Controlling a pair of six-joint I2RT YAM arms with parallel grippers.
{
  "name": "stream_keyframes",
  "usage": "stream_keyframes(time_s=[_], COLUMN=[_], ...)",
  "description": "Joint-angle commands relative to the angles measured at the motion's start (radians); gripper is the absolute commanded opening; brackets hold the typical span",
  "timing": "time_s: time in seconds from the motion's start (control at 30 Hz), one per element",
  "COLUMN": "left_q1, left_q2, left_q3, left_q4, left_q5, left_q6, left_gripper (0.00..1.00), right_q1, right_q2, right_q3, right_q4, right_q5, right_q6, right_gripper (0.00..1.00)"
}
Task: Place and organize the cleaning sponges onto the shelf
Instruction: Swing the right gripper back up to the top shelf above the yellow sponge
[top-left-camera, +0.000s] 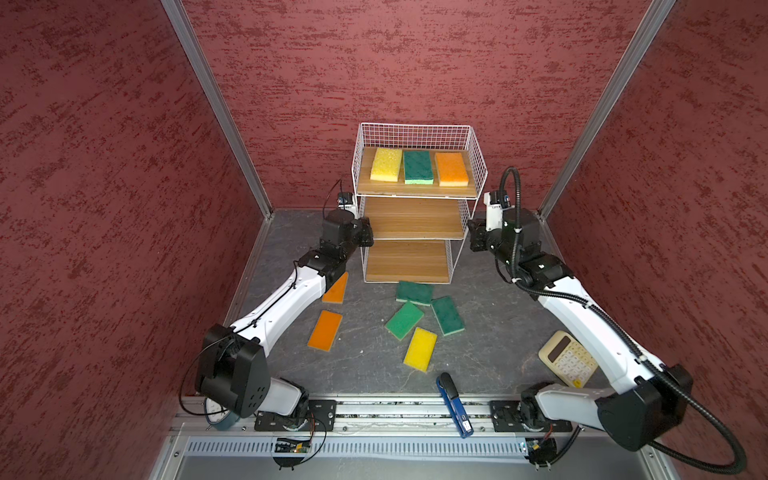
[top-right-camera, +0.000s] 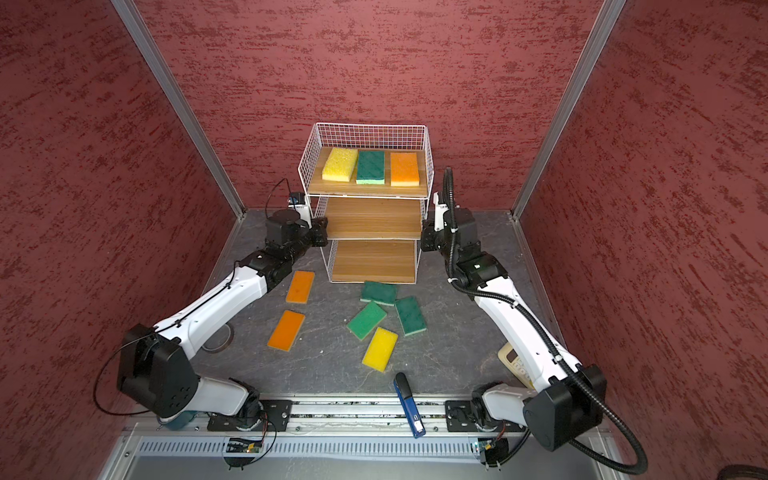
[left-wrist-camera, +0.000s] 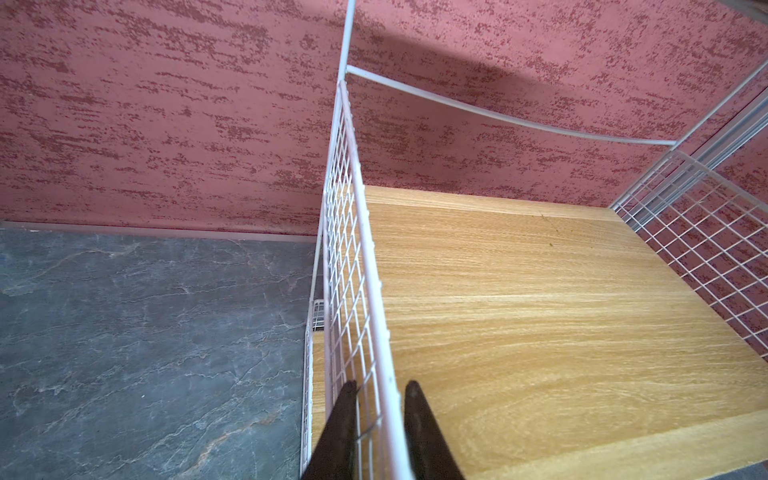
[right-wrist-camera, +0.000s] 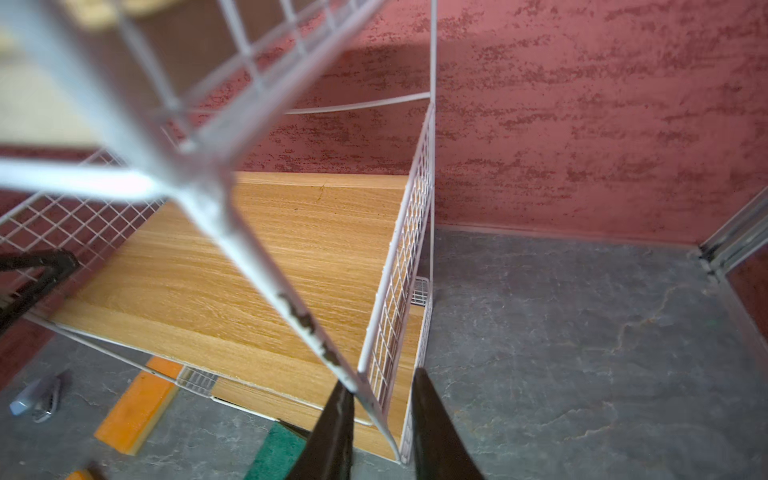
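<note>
**Item:** three-tier white wire-grid shelf (top-left-camera: 411, 218) with light wooden boards, at the back of the dark grey stone-patterned tabletop (top-left-camera: 374, 370).

**Top board, side by side, long axes front to back:**
- flat rectangular top yellow sponge (top-left-camera: 386, 165)
- top green sponge (top-left-camera: 418, 167), dark with a pale green edge
- top orange sponge (top-left-camera: 452, 168)

The middle and bottom boards are bare.

**Loose on the tabletop, in front of the shelf:**
- upper orange sponge (top-left-camera: 336, 291)
- lower orange sponge (top-left-camera: 325, 330)
- back green sponge (top-left-camera: 414, 292)
- middle green sponge (top-left-camera: 404, 320)
- right green sponge (top-left-camera: 447, 316)
- loose yellow sponge (top-left-camera: 420, 349)

**Left gripper** (left-wrist-camera: 380, 384): the black fingers sit astride the shelf's left grid wall at the middle tier. They are drawn in on the wire and look to be pinching it.

**Right gripper** (right-wrist-camera: 382, 378): this one sits astride the front corner of the right grid wall. Its fingers are parted with a sliver of gap to the wire, so it grips nothing.

**Relation that counts:** every loose sponge lies behind and below both sets of jaws, toward the arms' bases.
- The upper orange sponge lies just beside the left forearm with its long axis roughly front to back, so I judge it the left arm's nearest pick.
- The right green sponge falls to the right arm's side.
- Either arm would have to back off the wire and swing down and rearward.
</note>
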Motion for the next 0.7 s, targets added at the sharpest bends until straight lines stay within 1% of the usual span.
stream_keyframes(time_s=[0.0, 0.03, 0.13, 0.27, 0.33, 0.4, 0.5, 0.53, 0.63, 0.67], left_q1=[-0.017, -0.018, -0.018, -0.015, -0.010, -0.006, 0.001, 0.005, 0.011, 0.013], left_q2=[-0.055, -0.058, -0.065, -0.072, -0.077, -0.082, -0.091, -0.095, -0.113, -0.122], left_q3=[-0.012, -0.015, -0.016, -0.005, 0.000, 0.002, 0.007, 0.007, 0.002, -0.002], left_q4=[-0.005, -0.005, -0.009, -0.022, -0.029, -0.033, -0.041, -0.041, -0.048, -0.047], left_q5=[0.024, 0.023, 0.017, 0.009, 0.009, 0.021, 0.037, 0.048, 0.063, 0.065], left_q6=[0.057, 0.054, 0.048, 0.039, 0.036, 0.036, 0.031, 0.030, 0.023, 0.022], left_gripper=[0.00, 0.00, 0.05, 0.18, 0.26, 0.30, 0.33, 0.35, 0.41, 0.43], right_q1=[-0.012, -0.011, -0.008, 0.013, 0.030, 0.043, 0.059, 0.071, 0.137, 0.174], right_q2=[-0.040, -0.047, -0.075, -0.108, -0.127, -0.146, -0.165, -0.169, -0.165, -0.151], right_q3=[0.035, 0.045, 0.075, 0.114, 0.134, 0.155, 0.221, 0.251, 0.360, 0.407], right_q4=[-0.054, -0.075, -0.144, -0.240, -0.283, -0.322, -0.392, -0.415, -0.461, -0.478], right_q5=[0.073, 0.072, 0.059, 0.050, 0.072, 0.096, 0.116, 0.118, 0.133, 0.159], right_q6=[0.001, 0.006, 0.030, 0.066, 0.076, 0.085, 0.112, 0.121, 0.134, 0.133], right_gripper=[0.36, 0.39, 0.48, 0.51, 0.54, 0.57, 0.58, 0.58, 0.58, 0.58])
